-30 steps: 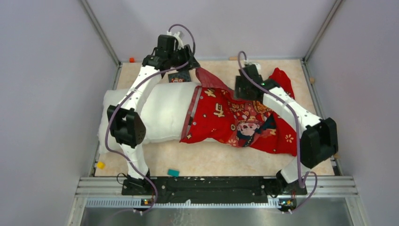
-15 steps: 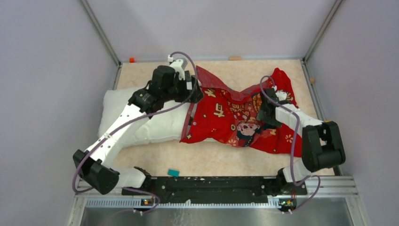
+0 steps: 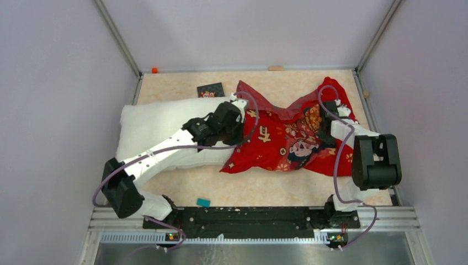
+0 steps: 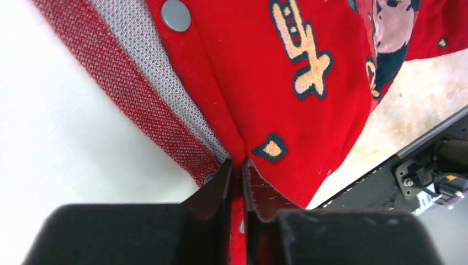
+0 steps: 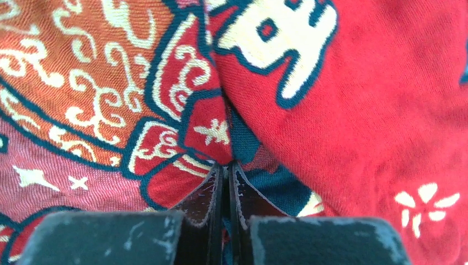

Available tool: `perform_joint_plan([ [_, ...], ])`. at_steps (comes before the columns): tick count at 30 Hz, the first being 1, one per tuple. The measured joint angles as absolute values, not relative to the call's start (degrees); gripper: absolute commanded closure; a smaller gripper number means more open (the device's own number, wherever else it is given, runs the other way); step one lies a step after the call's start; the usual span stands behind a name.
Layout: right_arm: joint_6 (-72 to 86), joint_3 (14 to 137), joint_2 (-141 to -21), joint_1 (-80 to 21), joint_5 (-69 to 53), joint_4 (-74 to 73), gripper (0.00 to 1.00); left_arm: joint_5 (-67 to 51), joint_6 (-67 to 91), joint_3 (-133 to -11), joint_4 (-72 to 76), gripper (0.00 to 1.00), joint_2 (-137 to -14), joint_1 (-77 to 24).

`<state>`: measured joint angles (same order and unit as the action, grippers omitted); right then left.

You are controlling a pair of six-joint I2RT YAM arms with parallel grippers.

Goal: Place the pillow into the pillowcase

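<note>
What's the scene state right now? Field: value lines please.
pillow: on the table, left side, mostly outside the case
pillowcase: crumpled to the pillow's right, opening against the pillow
left jaws: shut on the pillowcase hem, near a snap button
right jaws: shut on a fold of the pillowcase print
other items: black card near the far edge, teal block at the near edge
task: insertion not finished
</note>
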<state>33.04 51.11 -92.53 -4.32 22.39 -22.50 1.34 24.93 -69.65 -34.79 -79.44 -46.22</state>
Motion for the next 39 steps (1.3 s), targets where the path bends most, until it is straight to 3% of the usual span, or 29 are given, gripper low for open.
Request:
perform_joint_plan([
  [5,32.3,51.8,-92.5,4.2,25.4,-26.0,1.00,-0.2,25.6,-75.6,-34.8,1.00,-85.6,-51.2],
  [6,32.2,51.9,-92.5,5.9,25.7,-26.7,0.95,-0.7,25.7,-77.0,-34.8,1.00,-86.6,-52.5],
  [8,32.1,52.4,-92.5,8.6,25.7,-28.9,0.76,-2.1,26.0,-80.1,-34.6,0.93,-88.2,-55.1],
  [10,31.9,53.2,-91.9,9.6,25.6,-31.0,0.61,-2.9,26.2,-82.6,-34.5,0.71,-89.4,-56.6],
  [14,31.0,55.3,-87.4,5.5,23.6,-34.3,0.47,-0.8,26.2,-85.3,-35.0,0.52,-90.5,-57.7],
  [16,30.5,57.2,-84.0,1.1,22.2,-35.7,0.44,1.8,25.9,-86.0,-35.8,0.48,-90.5,-57.0],
  [22,29.8,65.7,-77.0,-16.3,14.9,-35.1,0.42,7.4,25.3,-86.3,-38.0,0.36,-88.9,-52.8],
  [28,29.7,68.8,-78.7,-30.0,10.5,-32.4,0.42,8.7,23.9,-85.0,-38.3,0.08,-83.8,-43.7],
  [31,30.2,68.8,-82.5,-34.0,9.3,-31.4,0.42,10.2,22.3,-85.1,-38.3,0.02,-84.0,-40.1],
  [35,32.2,67.7,-87.0,-36.7,10.0,-30.6,0.49,11.9,20.6,-85.3,-38.2,0.07,-88.8,-39.5],
  [38,33.3,64.6,-86.9,-36.8,11.5,-30.0,0.70,13.6,19.8,-85.3,-38.2,0.23,-93.6,-39.5],
  [39,33.7,63.5,-86.6,-36.5,11.8,-29.6,0.78,14.6,19.5,-85.3,-38.2,0.34,-95.2,-39.5],
])
